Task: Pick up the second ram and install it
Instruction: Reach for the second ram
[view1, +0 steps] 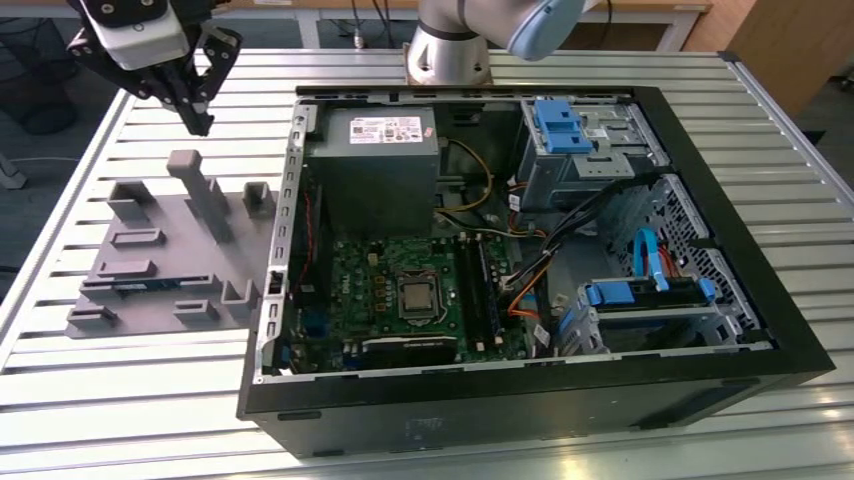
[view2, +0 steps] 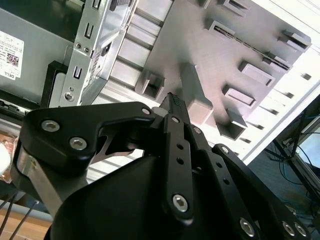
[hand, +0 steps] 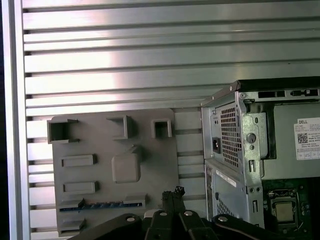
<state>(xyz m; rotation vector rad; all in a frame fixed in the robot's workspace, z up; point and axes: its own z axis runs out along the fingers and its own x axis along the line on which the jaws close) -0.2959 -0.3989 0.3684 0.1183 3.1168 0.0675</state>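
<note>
The second ram (hand: 100, 204) is a thin dark blue stick lying on edge in a slot of the grey fixture (hand: 100, 140). In the exterior view the ram (view1: 134, 286) sits low on the fixture (view1: 160, 312), at that view's left. My gripper (view1: 200, 124) hangs above the fixture's far end, well above and apart from the ram. Its fingertips are pressed together with nothing between them in both wrist views, seen at the gripper (view2: 172, 99) and the gripper (hand: 176, 191). The green motherboard (view1: 374, 280) lies inside the open computer case (view1: 467, 92).
The fixture carries several upright grey blocks, including a tall post (view1: 191, 170) right under my gripper. The case's metal wall (hand: 235, 130) stands beside the fixture. The arm's base (view1: 447, 50) is behind the case. Everything rests on a slatted metal table (view1: 80, 400).
</note>
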